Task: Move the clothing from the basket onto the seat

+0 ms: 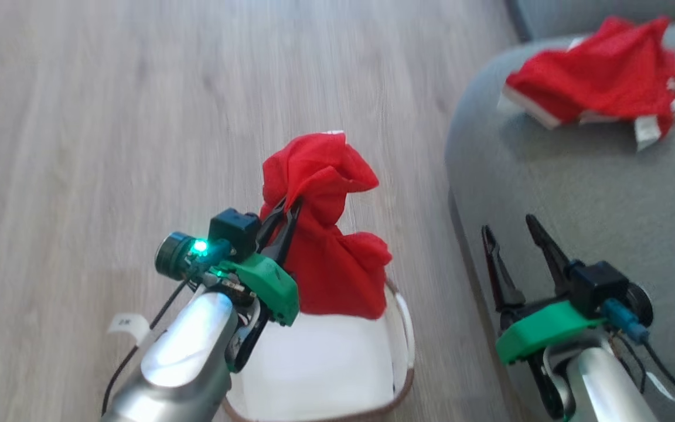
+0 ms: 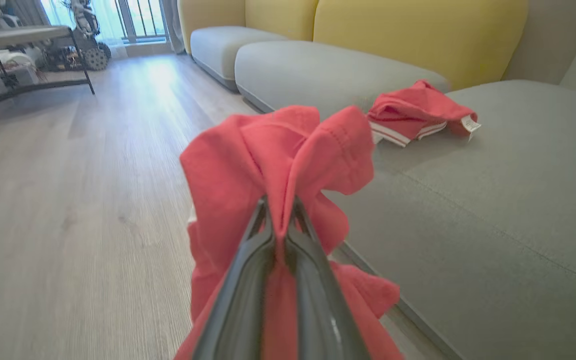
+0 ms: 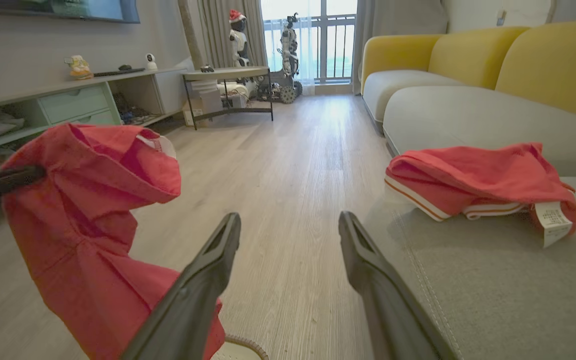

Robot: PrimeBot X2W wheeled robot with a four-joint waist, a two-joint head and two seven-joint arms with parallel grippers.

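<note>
Risk, entry one: the held garment is hanging from the left gripper by a single pinched fold near its top. A quick swing toward the seat could pull that fold from the closed fingers and drop the cloth on the floor.

Risk, entry two: the lower end is reaching down to the far rim of the basket. Whether it is touching cannot be told. A low sideways carry could catch it there and drag the light basket along.

Risk, entry three: the right gripper is hovering over the seat's front edge with its fingers spread and nothing in them. It is sitting roughly where a sideways carry would pass, so a brush between the arms is looking possible.

Item held: bright red soft cloth is bunching into a hood-like puff above the grip and a fuller bulge below, with a sliver of white at the top. It is hanging over the basket's far end, beside the seat and apart from it.

Item placed: the second garment, red with white striped trim, is lying crumpled on the seat, well apart from the held one.
</note>
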